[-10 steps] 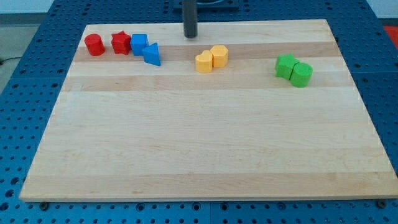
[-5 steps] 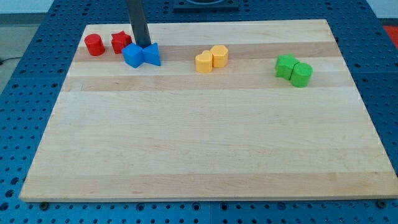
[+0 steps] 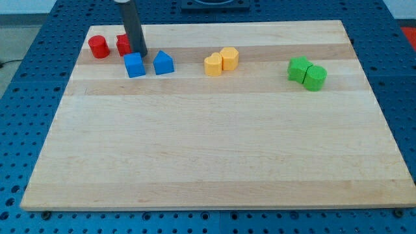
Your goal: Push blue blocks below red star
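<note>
My tip (image 3: 139, 53) is down near the table just behind the blue cube (image 3: 134, 65), and the rod is partly hiding the red star (image 3: 122, 45). No claw is showing, so I cannot tell its state. The cube is lying just below the star, slightly to the view's right. The other blue block (image 3: 163, 63) is sitting further right, so I am judging that a slow leftward nudge from its right side is what it needs.

One cam only, no 2nd view, so nothing shared. It looks down at an angle from beyond the view's bottom edge of the wooden board (image 3: 214, 169), facing twd the far edge at the view's top; far edge reads narrower than near edge. Mid range: whole board fits, w/ blue perforated table (image 3: 26, 130) showing on all sides. Far-left blocks sit near frame top, and the rod is cropped by the top border, only its lower part down to my tip (image 3: 138, 53) in shot.
</note>
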